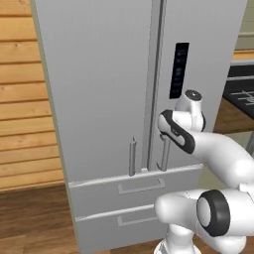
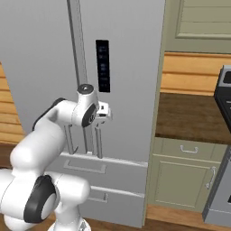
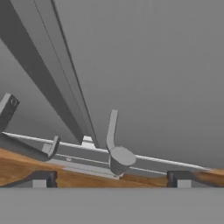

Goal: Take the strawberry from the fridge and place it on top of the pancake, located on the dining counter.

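Inspecting the fridge front: both upper doors stand shut, the seam between them running vertically, with 2 bar handles either side of it and 2 drawers below. The task is judged to be at its opening stage. Nothing has been fetched, the door is not yet drawn open, and the strawberry is presumably behind the closed doors, so its exact shelf cannot be told. The pancake and the dining bench are likewise outside these pictures. Remaining, by judgement: open a door, find and pick the berry, carry it to the plate and set it down.

Pincer: in the hand view its 2 dark tips sit well apart at about 7 and 5 o'clock of the frame, fully spread, with nothing between them. It holds nothing and touches nothing that can be seen. The right door handle lies at 12 o'clock from the gap between the tips, its upper end nearest the camera, close but apart.

In the left base view the hand hangs at about 3 o'clock from the door seam, in front of the right door, just under the dark control panel. A wall bench with green-grey cabinets stands at 3 o'clock of the fridge in the right base view.
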